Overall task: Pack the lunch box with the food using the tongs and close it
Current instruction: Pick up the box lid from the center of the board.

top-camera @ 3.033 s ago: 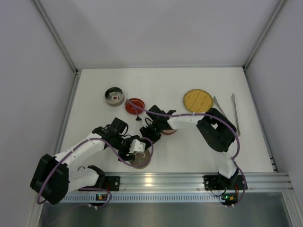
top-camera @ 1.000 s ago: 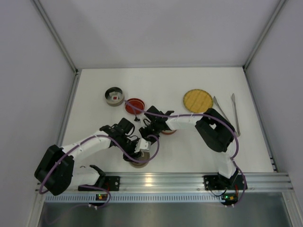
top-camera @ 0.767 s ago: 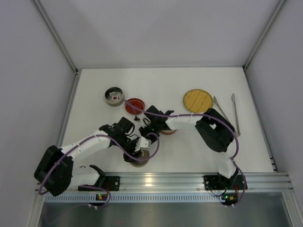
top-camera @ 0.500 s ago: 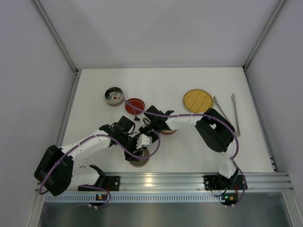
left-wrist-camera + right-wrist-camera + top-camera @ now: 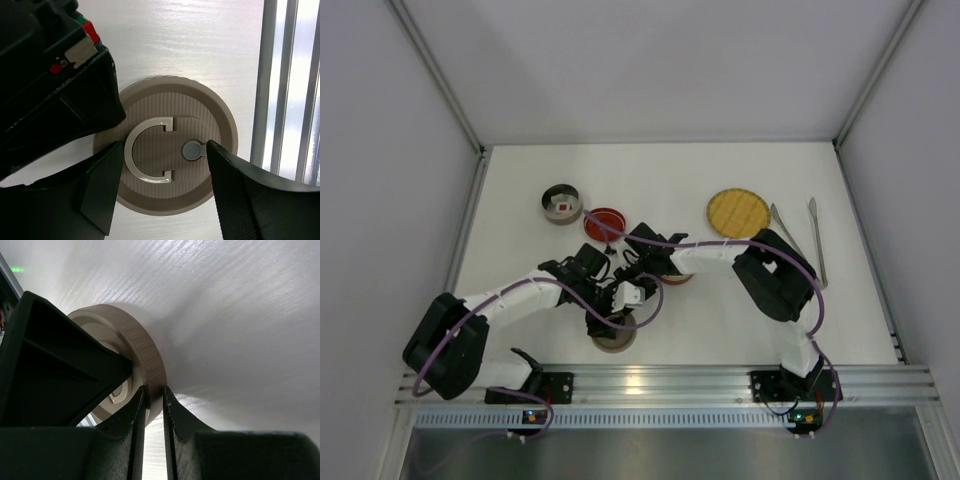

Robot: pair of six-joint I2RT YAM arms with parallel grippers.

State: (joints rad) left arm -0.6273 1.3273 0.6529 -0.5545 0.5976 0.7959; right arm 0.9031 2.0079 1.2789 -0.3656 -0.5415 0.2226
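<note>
A round beige lid [image 5: 165, 172] with a C-shaped handle lies near the front rail, also seen as the lid [image 5: 613, 338]. My left gripper [image 5: 164, 150] hovers above it, open, one finger on each side of the handle and nothing between them. My right gripper [image 5: 154, 390] is shut on the lid's ribbed rim [image 5: 150, 360]. A small metal tin [image 5: 561, 204] at the back left holds a white and red piece of food [image 5: 561, 207]. The silver tongs [image 5: 817, 240] lie at the far right, away from both grippers.
A red round dish [image 5: 605, 222] sits beside the tin. Another reddish piece [image 5: 678, 277] shows partly under the right arm. A yellow plate [image 5: 737, 211] lies at the back right. The aluminium rail [image 5: 287, 90] runs close to the lid.
My left gripper has shifted a little sideways and is still over the lid, about as open as before. The right gripper has stayed put.
</note>
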